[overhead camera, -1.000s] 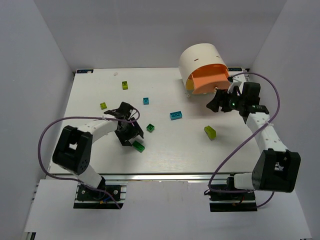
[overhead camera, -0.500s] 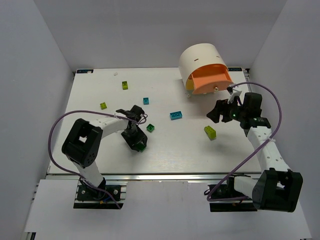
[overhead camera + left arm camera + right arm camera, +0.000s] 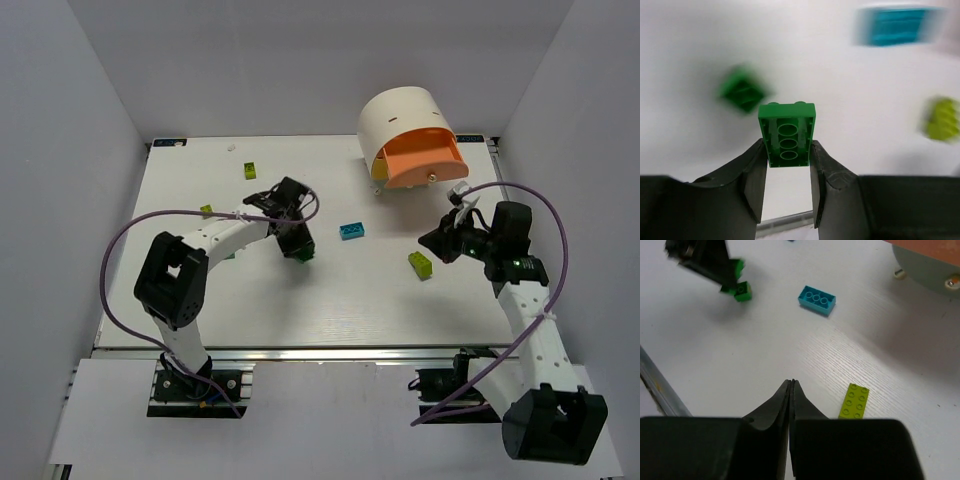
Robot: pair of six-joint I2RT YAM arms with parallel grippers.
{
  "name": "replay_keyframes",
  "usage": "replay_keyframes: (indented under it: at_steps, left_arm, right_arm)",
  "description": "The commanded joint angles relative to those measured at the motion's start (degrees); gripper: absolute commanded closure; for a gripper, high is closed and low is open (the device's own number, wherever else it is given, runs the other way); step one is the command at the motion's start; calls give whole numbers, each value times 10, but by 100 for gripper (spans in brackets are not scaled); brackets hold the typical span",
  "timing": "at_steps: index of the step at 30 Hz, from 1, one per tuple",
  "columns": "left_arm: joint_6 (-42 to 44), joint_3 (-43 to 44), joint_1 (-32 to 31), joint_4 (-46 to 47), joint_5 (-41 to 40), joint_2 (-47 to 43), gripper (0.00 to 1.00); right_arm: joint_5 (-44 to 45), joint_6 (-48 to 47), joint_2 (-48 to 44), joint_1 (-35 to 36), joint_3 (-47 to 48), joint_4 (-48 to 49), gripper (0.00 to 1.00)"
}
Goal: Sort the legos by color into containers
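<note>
My left gripper is shut on a green lego, held by its long sides above the table with its hollow underside towards the camera. In the top view this gripper hangs mid-table, just over a small dark green lego. A cyan lego lies to its right. My right gripper is shut and empty, its fingers pressed together above the table beside a lime lego. The cream cabinet of the containers stands at the back right, its orange drawer pulled out.
Two more lime legos lie at the back left and at the left. A yellow drawer front shows under the orange one. White walls close in the table on the left, right and back.
My left gripper closed on the green lego and carried it up and to the right. My right gripper drew back from the orange drawer towards the lime lego and shut.
</note>
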Motion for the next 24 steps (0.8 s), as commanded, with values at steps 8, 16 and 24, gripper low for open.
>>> replay_keyframes:
  at_steps: [8, 16, 24]
  left_arm:
    - [269, 416, -33, 170, 162, 134, 100]
    - [228, 562, -33, 345, 181, 253, 100]
    - [184, 576, -57, 430, 176, 305, 96]
  right_arm:
    - [-40, -50, -53, -1, -36, 4, 100]
    - [-17, -55, -79, -1, -48, -3, 100]
    - [-11, -47, -77, 0, -52, 2, 100]
